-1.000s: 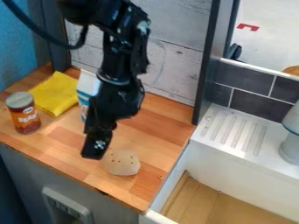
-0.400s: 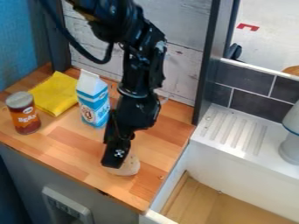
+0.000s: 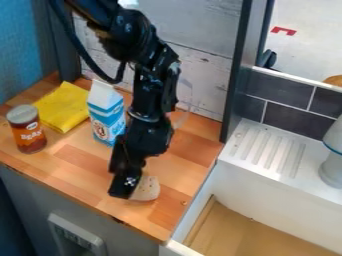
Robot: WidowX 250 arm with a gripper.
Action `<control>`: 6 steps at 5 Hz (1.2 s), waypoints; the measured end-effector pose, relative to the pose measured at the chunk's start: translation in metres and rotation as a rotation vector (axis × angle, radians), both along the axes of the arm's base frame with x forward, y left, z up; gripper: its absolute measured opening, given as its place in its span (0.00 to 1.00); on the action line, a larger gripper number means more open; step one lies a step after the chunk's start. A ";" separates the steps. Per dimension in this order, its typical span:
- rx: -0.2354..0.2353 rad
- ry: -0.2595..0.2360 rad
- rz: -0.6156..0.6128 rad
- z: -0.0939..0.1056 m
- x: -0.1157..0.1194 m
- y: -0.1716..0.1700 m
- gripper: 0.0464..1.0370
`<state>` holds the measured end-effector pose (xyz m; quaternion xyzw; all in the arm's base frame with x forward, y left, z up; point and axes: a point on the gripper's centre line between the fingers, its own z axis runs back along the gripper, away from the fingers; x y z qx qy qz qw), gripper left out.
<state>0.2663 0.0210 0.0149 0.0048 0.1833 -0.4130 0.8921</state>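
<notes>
The black gripper [image 3: 125,184] hangs low over the front part of the wooden counter, at the left side of a pale beige, rounded piece with small dark dots [image 3: 149,189]. It covers the left part of that piece; whether the two touch, I cannot tell. Behind the gripper stands a blue and white carton [image 3: 105,116], upright. Farther left are an upright can with an orange-brown label [image 3: 27,131] and a folded yellow cloth [image 3: 63,107].
The wooden counter [image 3: 80,167] ends in a front edge at lower left. Right of it lies a white sink [image 3: 267,182] with a ribbed ledge, on which a white object [image 3: 332,167] stands. A dark post [image 3: 238,75] rises at the counter's back right corner.
My gripper first moved right and down over the beige piece, then slightly back left and down, baring more of that piece. The carton, mostly hidden at first, shows more fully.
</notes>
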 end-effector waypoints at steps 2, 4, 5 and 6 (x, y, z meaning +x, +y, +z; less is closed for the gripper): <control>0.020 0.041 0.035 -0.009 -0.006 0.002 0.63; -0.004 0.003 0.082 0.013 -0.009 -0.004 0.33; -0.005 0.000 0.267 0.045 -0.017 0.000 0.30; -0.088 -0.025 0.527 0.068 -0.015 0.005 0.30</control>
